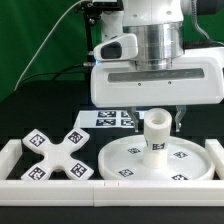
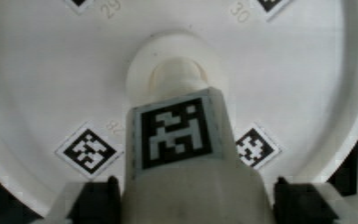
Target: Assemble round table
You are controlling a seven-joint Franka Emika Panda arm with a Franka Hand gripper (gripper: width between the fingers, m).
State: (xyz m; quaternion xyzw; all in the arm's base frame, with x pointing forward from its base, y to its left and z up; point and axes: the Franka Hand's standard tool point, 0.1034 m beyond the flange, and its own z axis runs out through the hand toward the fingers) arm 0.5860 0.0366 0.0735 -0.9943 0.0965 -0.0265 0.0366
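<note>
The large flat round disc (image 1: 120, 162) lies on the table at the front, toward the exterior view's right. The short cylindrical leg (image 1: 157, 138) stands upright at its middle, tag facing front. The X-shaped cross base (image 1: 60, 155) lies flat to the disc's left. My gripper (image 1: 157, 122) hangs straight over the leg, open, one finger on each side of the leg's top with small gaps. In the wrist view the leg (image 2: 185, 140) runs between the dark fingers (image 2: 98, 200), with the disc (image 2: 51, 90) below it and my gripper (image 2: 194, 205) astride it.
The marker board (image 1: 108, 118) lies behind the disc. A low white wall (image 1: 60, 190) runs along the front and up the sides (image 1: 10, 150). A green backdrop and cables stand at the back.
</note>
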